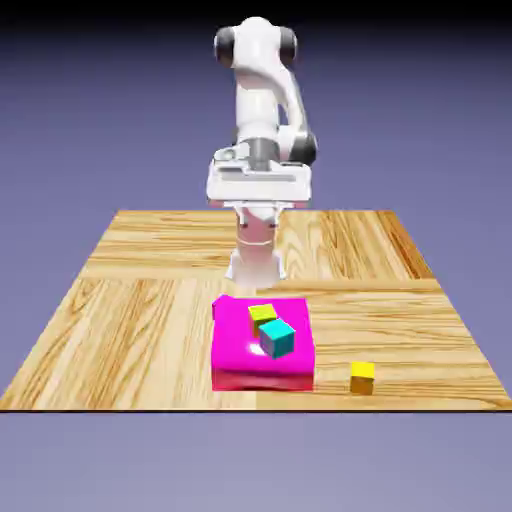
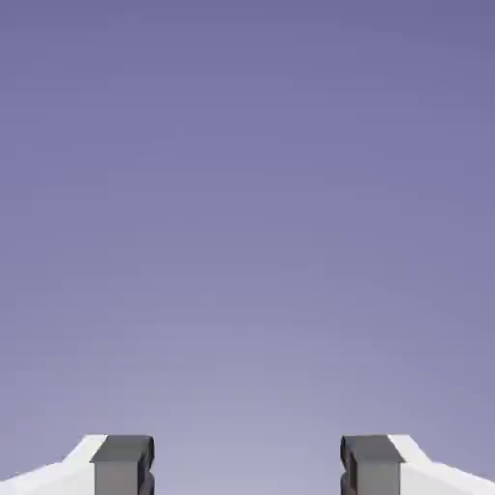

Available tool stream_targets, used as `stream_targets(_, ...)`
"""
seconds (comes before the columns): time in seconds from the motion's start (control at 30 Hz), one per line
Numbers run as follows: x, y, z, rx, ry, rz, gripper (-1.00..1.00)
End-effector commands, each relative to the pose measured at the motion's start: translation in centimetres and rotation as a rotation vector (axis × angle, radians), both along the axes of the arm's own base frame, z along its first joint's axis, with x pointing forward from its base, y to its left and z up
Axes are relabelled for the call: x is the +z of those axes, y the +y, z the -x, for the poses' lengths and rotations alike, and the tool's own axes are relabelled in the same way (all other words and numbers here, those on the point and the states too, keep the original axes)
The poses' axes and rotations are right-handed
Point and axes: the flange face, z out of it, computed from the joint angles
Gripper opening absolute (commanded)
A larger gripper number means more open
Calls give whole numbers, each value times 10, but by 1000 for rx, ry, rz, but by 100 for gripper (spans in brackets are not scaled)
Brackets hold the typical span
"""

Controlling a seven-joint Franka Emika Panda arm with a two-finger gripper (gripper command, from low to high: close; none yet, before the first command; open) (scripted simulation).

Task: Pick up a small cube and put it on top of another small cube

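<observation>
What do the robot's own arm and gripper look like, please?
The arm is glossy white with rounded segments and dark grey-black round joint caps. The gripper has a wide white body; its jaws are two white fingers ending in small, blocky grey tips. No cables show.

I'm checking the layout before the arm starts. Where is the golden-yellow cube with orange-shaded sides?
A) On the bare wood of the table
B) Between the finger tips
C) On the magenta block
A: the golden-yellow cube sits directly on the wooden table, apart from the magenta block.
</observation>
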Motion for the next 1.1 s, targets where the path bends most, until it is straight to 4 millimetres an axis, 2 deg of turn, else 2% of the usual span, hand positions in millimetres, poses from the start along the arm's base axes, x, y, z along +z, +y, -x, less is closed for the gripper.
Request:
stream_targets(0.0, -6, 10, -5, 39, 21, 16, 0)
stream_targets(0.23, -56, 79, -28, 311, 152, 165, 0)
stream_targets(0.43, -115, 137, -31, 542, 253, 346, 0)
stream_targets(0.73, -214, 207, -10, 884, 358, 713, 0)
stream_targets(0.9, -264, 232, 9, 1067, 375, 964, 0)
stream_targets(1.07, -307, 248, 26, 1240, 355, 1247, 0)
